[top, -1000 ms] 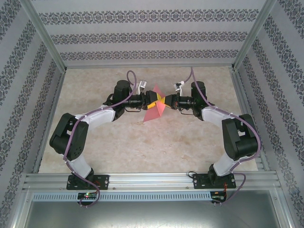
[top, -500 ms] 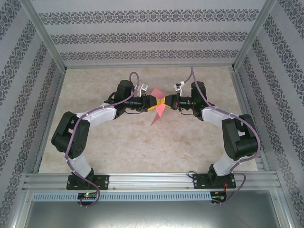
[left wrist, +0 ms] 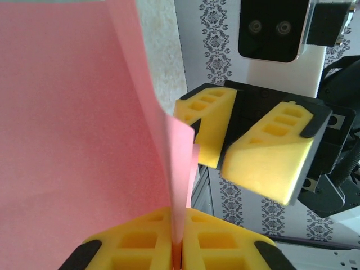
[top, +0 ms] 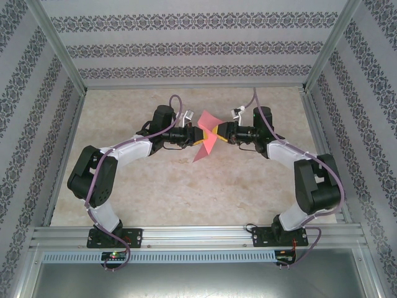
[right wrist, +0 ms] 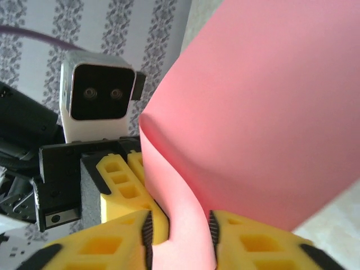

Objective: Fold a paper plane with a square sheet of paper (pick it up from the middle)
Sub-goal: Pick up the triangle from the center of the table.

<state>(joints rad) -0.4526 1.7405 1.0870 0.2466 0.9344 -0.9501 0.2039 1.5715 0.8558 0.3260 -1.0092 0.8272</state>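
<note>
The left gripper [left wrist: 176,253] is pinched tight on the one pink sheet of paper [left wrist: 73,124], its yellow pads meeting with only the paper between them. The right gripper [right wrist: 180,233] faces it with jaws parted a little, and a curved fold of the sheet passes loosely through the gap. Both grippers meet at the sheet, which hangs in the air above the table [top: 186,192], over its far middle.

The left arm [top: 130,149] and right arm [top: 313,181] are built from black joint housings and white link shells, with a purple cable [top: 175,102] run along each. The left gripper [top: 198,134] and right gripper [top: 215,130] are fitted with yellow fingers [left wrist: 270,160] moulded with rectangular pockets, set on black carriers beneath a white camera housing [left wrist: 275,67].
</note>
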